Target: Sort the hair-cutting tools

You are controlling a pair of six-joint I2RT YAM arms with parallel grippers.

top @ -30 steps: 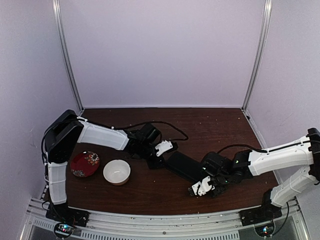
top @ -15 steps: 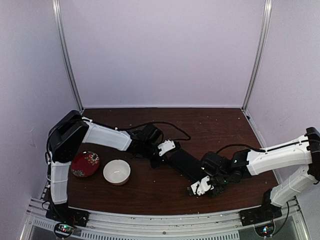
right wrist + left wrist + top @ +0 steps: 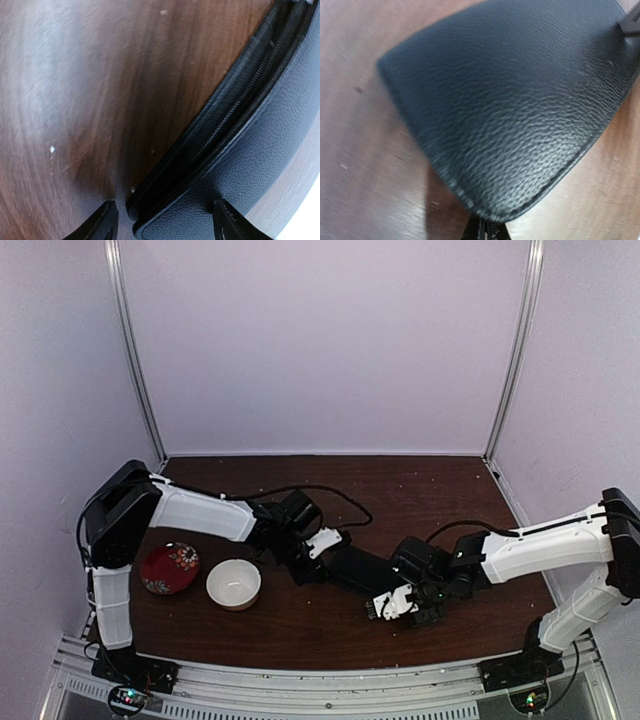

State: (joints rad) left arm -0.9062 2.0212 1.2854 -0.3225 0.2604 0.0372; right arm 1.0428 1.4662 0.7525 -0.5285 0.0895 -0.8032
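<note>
Now | left fingers point(image 3: 476, 231): pinched shut on black pouch point(image 3: 510, 100) edge | right fingers point(image 3: 103, 223): spread, straddling pouch corner

L tool point(image 3: 315, 556) pinched closed, R tool point(image 3: 383, 606) spread.

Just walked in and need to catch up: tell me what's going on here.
Both arms are working on the black pouch in the middle of the table. The left gripper has its jaws shut at the pouch's end nearest the white bowl, apparently pinching the edge. The right gripper has its jaws open astride the opposite corner, beside the zipper.
</note>
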